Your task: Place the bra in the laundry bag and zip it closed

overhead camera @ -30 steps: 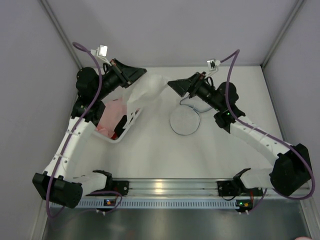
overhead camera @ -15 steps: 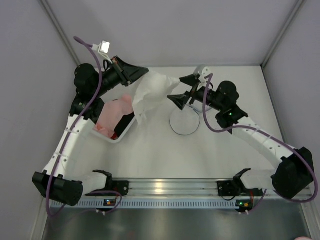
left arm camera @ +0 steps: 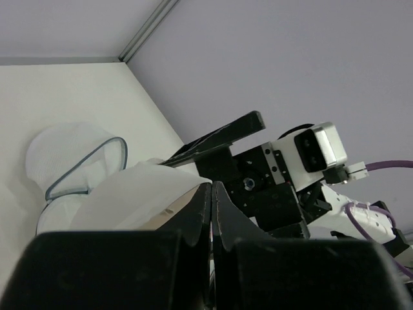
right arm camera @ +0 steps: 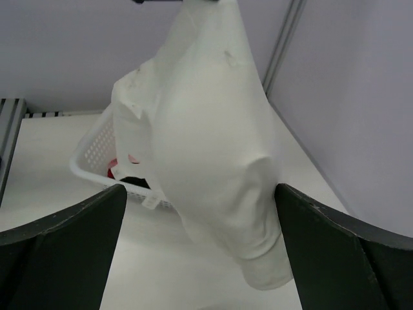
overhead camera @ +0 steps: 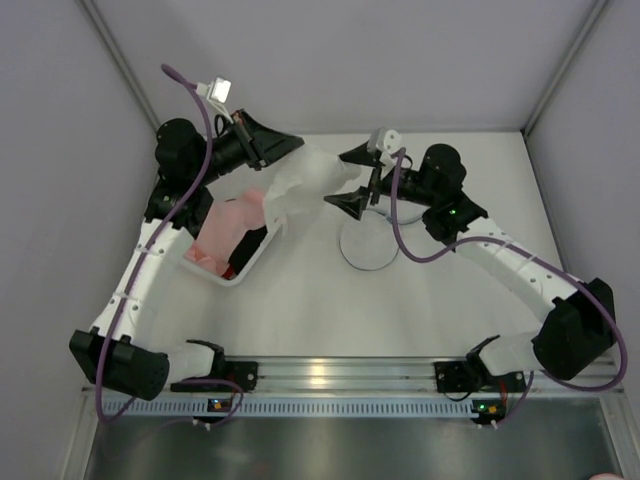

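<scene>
Bra [overhead camera: 305,180], one white garment, is hanging pinched in the left claw [overhead camera: 293,150] above the worktop [overhead camera: 300,320], between one white basket [overhead camera: 232,281] and one round mesh laundry bag [overhead camera: 368,245] lying flat. Compared with a second ago, we are seeing the right claw [overhead camera: 336,177] swung leftward, now just beside the bra. Its jaws are gaping wide, facing the fabric, gripping nothing; both arms are reaching inward, elbows outward.

No legible text.
Nothing written, printed or numbered could be read in any of the three camera views.
</scene>
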